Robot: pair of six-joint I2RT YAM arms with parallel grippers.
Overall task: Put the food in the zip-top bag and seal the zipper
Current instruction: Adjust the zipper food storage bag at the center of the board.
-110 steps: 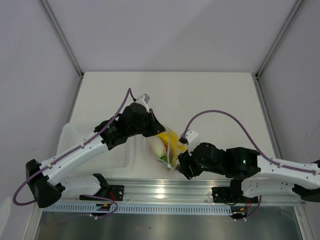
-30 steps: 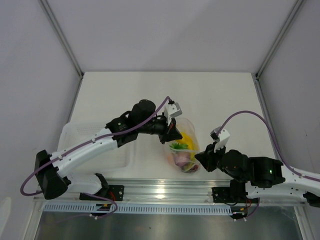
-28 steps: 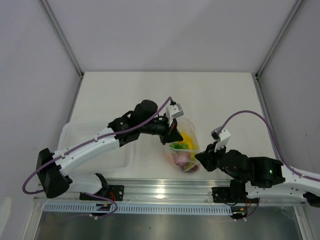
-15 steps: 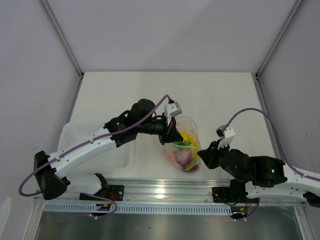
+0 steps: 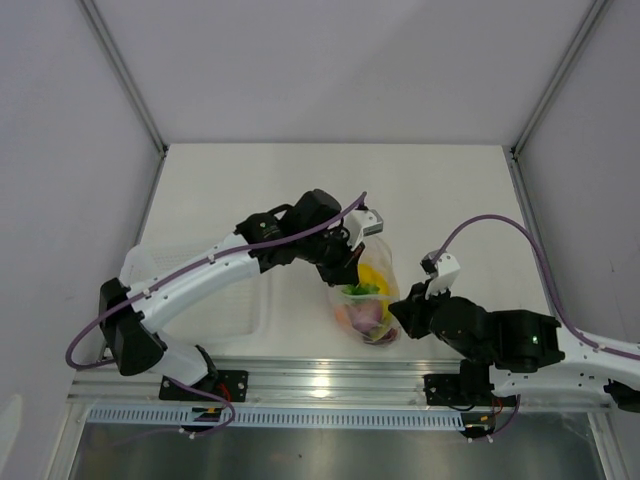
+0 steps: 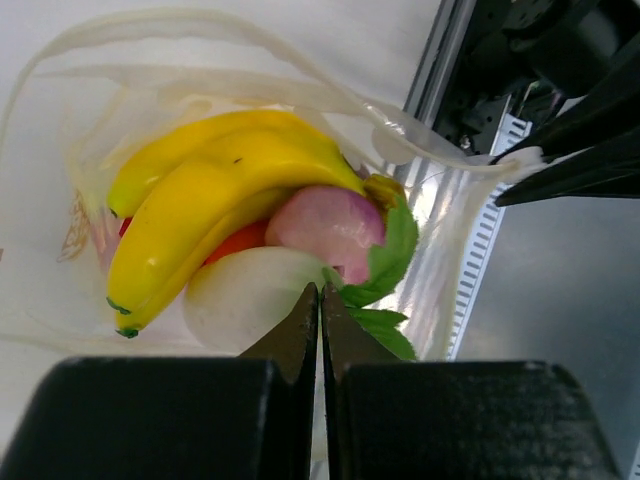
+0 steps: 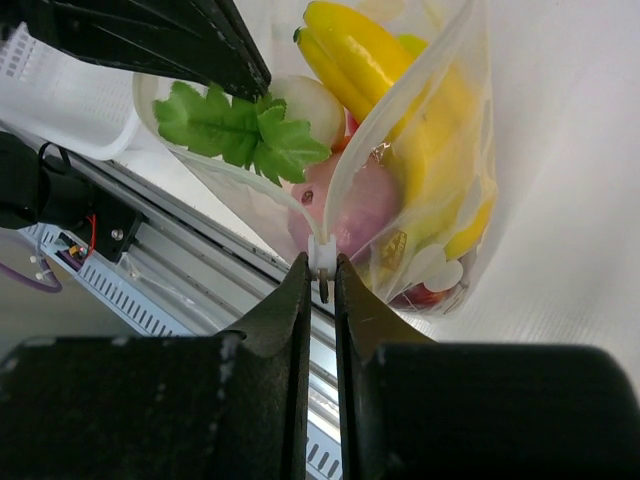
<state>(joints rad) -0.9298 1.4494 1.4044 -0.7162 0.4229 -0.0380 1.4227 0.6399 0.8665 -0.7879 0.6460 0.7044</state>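
White table (image 5: pixel 440 190) is stretching out between pale walls, and near its 6 o'clock edge the bag (image 5: pixel 372 300) is standing with its mouth open wide between two grippers.

From where I'm standing, the left gripper (image 6: pixel 320 300) is reaching in at the bag's 11 o'clock. Its jaws are pressed together, with the tips reaching inside the bag's mouth. The right gripper (image 7: pixel 322 280) is coming in at the bag's 4 o'clock. Its fingers are closed tight on the zipper (image 7: pixel 322 252), right where that white strip ends at the corner of the mouth.

All the food I can see is lying inside the bag. The banana (image 6: pixel 210 190) is lying across the top. The purple one (image 6: pixel 330 225) is nestling against it, with the orange one (image 6: pixel 238 243) peeking out between them. The radish (image 6: pixel 250 295) is lying nearest the left fingers, its leaves (image 6: pixel 390 250) fanning toward the rim. Something red (image 7: pixel 425 297) is showing at the bottom of the bag, too hidden to name.

At the bag's 9 o'clock the tray (image 5: pixel 225 310) is resting on the table, and the rail (image 5: pixel 320 378) is running along the table's 6 o'clock edge.
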